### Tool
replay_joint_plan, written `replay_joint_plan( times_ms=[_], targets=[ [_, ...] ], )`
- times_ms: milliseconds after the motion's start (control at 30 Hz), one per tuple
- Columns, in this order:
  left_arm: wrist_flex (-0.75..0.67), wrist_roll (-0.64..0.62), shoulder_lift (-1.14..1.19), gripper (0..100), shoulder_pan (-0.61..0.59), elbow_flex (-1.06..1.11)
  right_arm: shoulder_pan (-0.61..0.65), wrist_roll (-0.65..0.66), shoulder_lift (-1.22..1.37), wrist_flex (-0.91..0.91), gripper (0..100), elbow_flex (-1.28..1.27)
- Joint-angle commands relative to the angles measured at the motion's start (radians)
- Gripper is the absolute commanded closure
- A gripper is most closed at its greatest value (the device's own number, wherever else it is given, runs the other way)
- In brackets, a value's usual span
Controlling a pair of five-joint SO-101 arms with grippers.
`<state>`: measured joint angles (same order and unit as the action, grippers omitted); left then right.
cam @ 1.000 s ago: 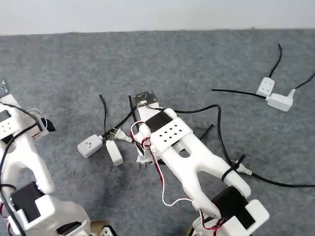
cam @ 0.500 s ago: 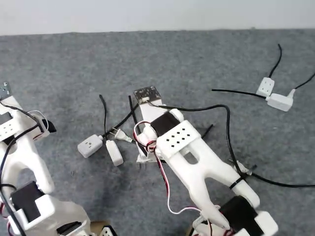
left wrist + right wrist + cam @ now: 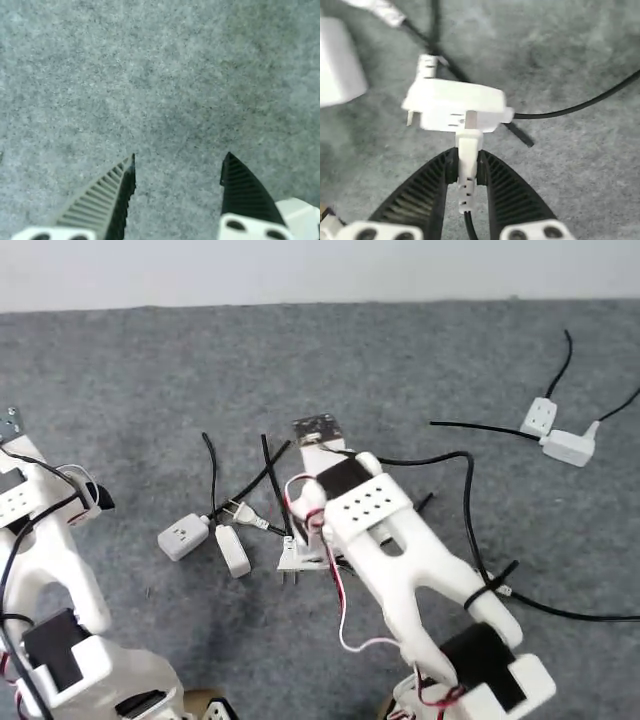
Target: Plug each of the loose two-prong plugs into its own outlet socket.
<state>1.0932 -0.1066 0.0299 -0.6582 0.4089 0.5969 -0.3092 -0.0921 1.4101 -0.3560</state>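
My right gripper point(image 3: 468, 157) is shut on a slim white plug point(image 3: 468, 142) whose front end is held just over a white socket block point(image 3: 457, 107) lying on the carpet. From above, that block point(image 3: 293, 558) lies under the right arm's wrist point(image 3: 345, 495), with two prongs showing at its near edge. To its left lie a white outlet socket point(image 3: 183, 536), a white plug body point(image 3: 233, 550) and a small two-prong plug point(image 3: 240, 512) on a black cord. My left gripper point(image 3: 177, 175) is open over bare carpet, with nothing between its fingers.
At the far right, another white socket point(image 3: 540, 416) and a white plug point(image 3: 570, 447) lie touching each other. Black cords point(image 3: 465, 500) loop across the grey carpet around the right arm. The left arm point(image 3: 50, 540) stands at the left edge.
The right arm's wrist has swung a little to the right and away from the camera, dragging its black cord along. The socket block has barely shifted. The left arm has kept still.
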Motion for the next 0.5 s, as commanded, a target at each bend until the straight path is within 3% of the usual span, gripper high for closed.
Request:
replay_joint_plan(
  times_ms=[0, 467],
  targets=[
    [-0.02, -0.018, -0.051, 74, 0.008, -0.013, -0.035, -0.005, 0.007, -0.015, 99.1, 0.043],
    [-0.037, -0.018, -0.051, 74, 0.008, -0.012, 0.039, -0.006, 0.012, -0.059, 99.1, 0.044]
  ],
)
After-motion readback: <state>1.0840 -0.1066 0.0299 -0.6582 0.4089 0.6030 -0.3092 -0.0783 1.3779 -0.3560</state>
